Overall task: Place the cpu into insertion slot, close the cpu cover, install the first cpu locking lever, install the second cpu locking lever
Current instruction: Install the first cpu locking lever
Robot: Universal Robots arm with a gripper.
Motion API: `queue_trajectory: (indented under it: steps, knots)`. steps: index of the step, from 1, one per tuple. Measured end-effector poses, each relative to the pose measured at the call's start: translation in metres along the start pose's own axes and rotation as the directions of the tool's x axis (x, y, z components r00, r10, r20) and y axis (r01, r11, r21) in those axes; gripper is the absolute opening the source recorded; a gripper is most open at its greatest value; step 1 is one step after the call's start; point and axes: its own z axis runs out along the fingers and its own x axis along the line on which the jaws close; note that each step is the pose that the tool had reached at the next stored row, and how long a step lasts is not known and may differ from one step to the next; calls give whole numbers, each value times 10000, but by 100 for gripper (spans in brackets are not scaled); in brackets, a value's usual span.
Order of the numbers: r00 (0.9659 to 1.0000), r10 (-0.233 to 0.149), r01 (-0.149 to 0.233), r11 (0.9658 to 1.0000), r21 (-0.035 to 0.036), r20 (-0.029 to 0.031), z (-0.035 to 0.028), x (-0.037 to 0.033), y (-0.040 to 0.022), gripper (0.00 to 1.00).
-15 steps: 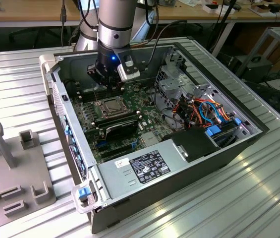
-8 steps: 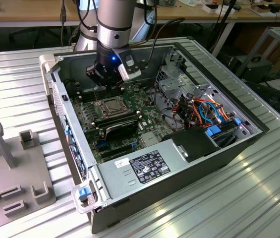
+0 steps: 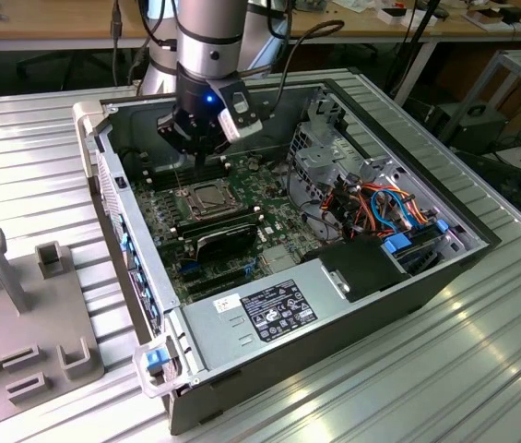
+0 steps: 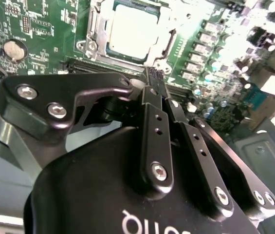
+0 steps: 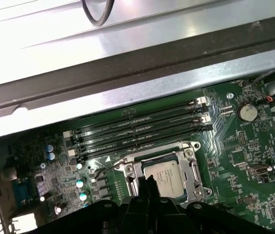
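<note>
Inside the open computer case, the cpu [image 3: 207, 197] lies in the insertion slot [image 3: 186, 205], its silver top [image 4: 131, 30] [image 5: 164, 174] showing. The cpu cover [image 4: 94, 27] [image 5: 190, 168] lies flat around it, and the chip shows through its window. A thin wire locking lever [image 5: 109, 165] runs out from the socket's corner; in the exterior view a thin rod [image 3: 181, 177] stands up beside the socket. My gripper [image 3: 189, 159] [image 4: 152, 80] [image 5: 145, 184] hangs just above the socket's edge. Its black fingers are pressed together, and I see nothing between them.
Long black memory slots [image 5: 137, 129] lie beside the socket and a coin battery [image 5: 247, 112] sits farther along the board. A black card [image 3: 225, 235], the power supply [image 3: 269, 309], a drive cage [image 3: 320, 138] and coloured cables [image 3: 380, 208] crowd the case. A grey fixture [image 3: 11, 305] lies outside it.
</note>
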Motion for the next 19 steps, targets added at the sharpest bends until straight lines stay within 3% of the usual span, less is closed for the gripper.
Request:
queue_trajectory:
  steps: [4,9,19]
  knots:
    - [9992,-390,390,9992,116,24,-35,14,-1,11]
    - [9959,-902,902,9959,117,10,-37,32,-5,11]
    - [9930,-1182,1182,9929,111,5,-42,276,-66,11]
